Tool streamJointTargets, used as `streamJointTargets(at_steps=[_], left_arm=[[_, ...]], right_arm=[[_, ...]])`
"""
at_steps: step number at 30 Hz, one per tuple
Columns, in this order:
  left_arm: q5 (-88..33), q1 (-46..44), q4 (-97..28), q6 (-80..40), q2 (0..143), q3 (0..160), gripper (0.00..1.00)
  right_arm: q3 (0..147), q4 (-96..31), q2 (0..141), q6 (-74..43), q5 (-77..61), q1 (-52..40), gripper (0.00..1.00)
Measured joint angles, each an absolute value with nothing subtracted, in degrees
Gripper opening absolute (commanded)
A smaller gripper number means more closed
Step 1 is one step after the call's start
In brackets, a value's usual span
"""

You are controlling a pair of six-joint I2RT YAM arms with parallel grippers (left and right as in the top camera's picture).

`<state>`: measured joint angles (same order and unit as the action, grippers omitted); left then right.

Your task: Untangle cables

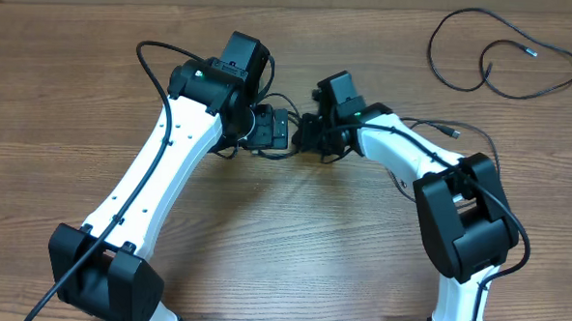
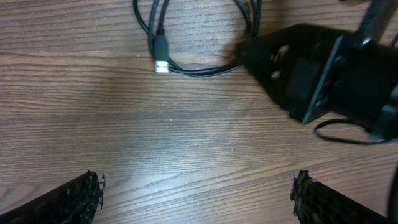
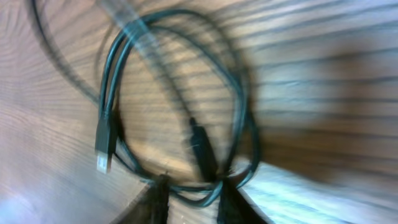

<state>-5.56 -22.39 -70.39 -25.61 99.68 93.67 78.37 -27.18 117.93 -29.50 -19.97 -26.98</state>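
Observation:
A bundle of thin black cables (image 3: 239,112) lies looped on the wooden table between my two grippers. One end carries a USB plug (image 3: 104,146), which also shows in the left wrist view (image 2: 160,56). My right gripper (image 3: 194,190) has its fingers close together, with strands of the loop crossing between the tips. Overhead, the right gripper (image 1: 309,132) and the left gripper (image 1: 276,129) face each other and hide most of the bundle. The left gripper (image 2: 198,186) stands wide open over bare wood, short of the cables (image 2: 186,70).
Another thin black cable with a small plug (image 1: 531,51) lies loose at the far right of the table. A short cord end (image 1: 452,133) lies beside the right arm. The right gripper's black body (image 2: 311,68) fills the upper right of the left wrist view.

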Motion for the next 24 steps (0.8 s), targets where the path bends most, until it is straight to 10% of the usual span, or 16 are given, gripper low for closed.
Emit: streamJointTargets(at_steps=[8, 24], left_arm=[[-5.56, -22.39, -70.48, -25.61, 99.68, 93.67, 0.99], [-5.56, -22.39, -69.45, -25.61, 99.68, 93.67, 0.99]], right_arm=[[80.49, -35.94, 117.93, -27.92, -20.80, -25.89, 0.90], [91.77, -64.75, 117.38, -21.26, -10.02, -6.98, 0.90]])
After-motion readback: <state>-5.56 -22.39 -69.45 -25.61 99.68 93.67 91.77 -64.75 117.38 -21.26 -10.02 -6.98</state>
